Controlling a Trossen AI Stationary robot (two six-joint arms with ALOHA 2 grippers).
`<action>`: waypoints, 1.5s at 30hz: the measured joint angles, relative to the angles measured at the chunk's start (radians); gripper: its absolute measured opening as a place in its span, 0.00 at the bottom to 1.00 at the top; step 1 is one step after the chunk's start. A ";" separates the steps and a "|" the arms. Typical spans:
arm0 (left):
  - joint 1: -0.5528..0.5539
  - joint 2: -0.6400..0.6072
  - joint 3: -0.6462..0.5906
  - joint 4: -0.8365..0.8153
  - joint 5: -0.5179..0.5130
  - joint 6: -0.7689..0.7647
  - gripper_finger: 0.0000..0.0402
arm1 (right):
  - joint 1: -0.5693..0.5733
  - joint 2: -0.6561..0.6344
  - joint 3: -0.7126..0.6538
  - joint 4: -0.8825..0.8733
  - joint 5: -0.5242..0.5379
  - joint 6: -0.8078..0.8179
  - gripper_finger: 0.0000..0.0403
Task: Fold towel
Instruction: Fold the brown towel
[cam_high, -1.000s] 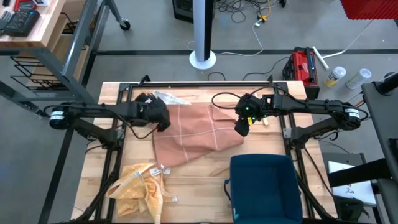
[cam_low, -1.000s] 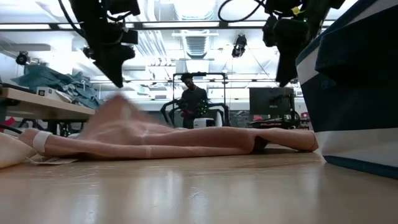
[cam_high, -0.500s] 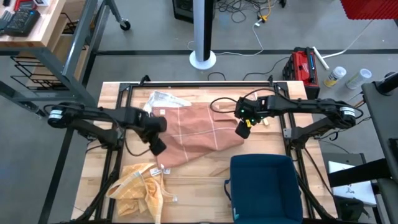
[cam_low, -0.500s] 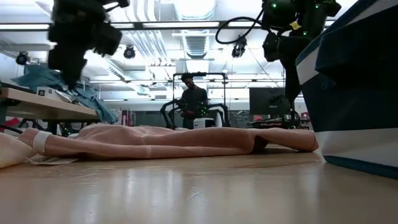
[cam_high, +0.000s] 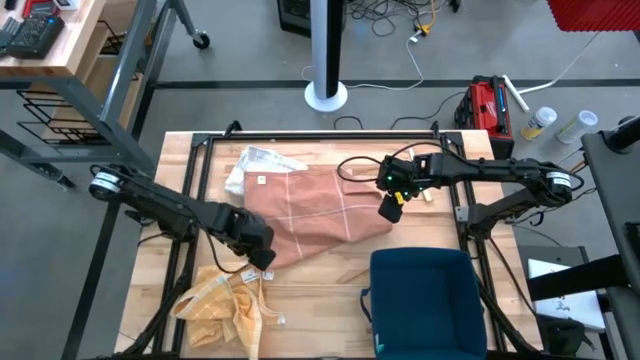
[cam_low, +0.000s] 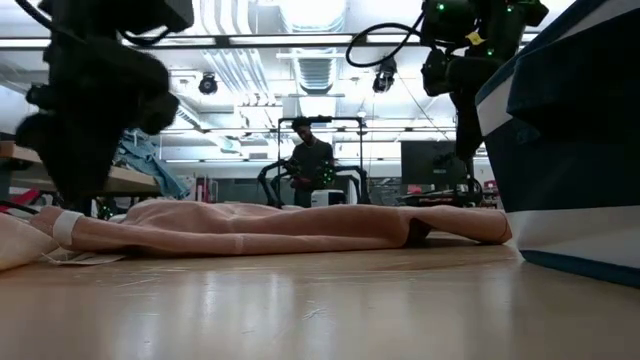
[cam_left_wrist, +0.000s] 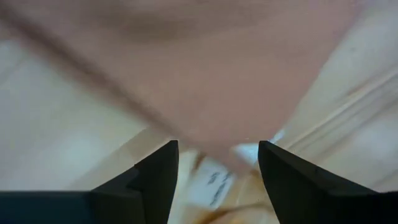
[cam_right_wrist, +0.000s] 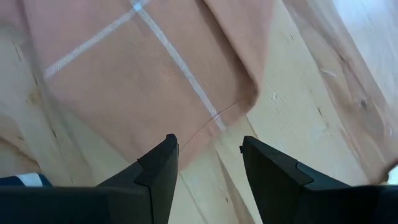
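Observation:
The pink towel (cam_high: 315, 212) with thin white lines lies spread on the wooden table, somewhat crumpled; in the low view it is a low flat ridge (cam_low: 280, 228). My left gripper (cam_high: 262, 256) stands open over the towel's near left corner (cam_left_wrist: 211, 81), fingers pointing down, and the corner shows between its fingers in the left wrist view. My right gripper (cam_high: 390, 206) hangs open above the towel's right corner (cam_right_wrist: 186, 81), clear of it (cam_low: 465, 120).
A yellow cloth (cam_high: 225, 300) lies bunched at the near left. A dark blue bin (cam_high: 425, 298) stands at the near right, close to the towel. A white cloth (cam_high: 255, 160) lies under the towel's far left edge. A person (cam_low: 308, 165) stands in the room beyond.
My left gripper has swung from the towel's left edge toward the table's near edge and down, turning as it went, to the near left corner. The towel's left part, raised a second ago, now lies flat. My right gripper has sunk slightly and turned a little.

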 joint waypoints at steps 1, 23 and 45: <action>0.000 0.013 -0.009 0.035 0.004 -0.001 0.54 | 0.000 0.000 0.000 0.005 0.000 -0.005 0.43; -0.075 0.174 0.077 0.187 -0.119 0.055 0.04 | 0.000 -0.002 0.000 0.012 0.000 -0.061 0.43; -0.087 0.002 0.401 -0.653 -0.772 -0.041 0.00 | -0.001 -0.002 -0.069 0.139 -0.108 0.156 0.43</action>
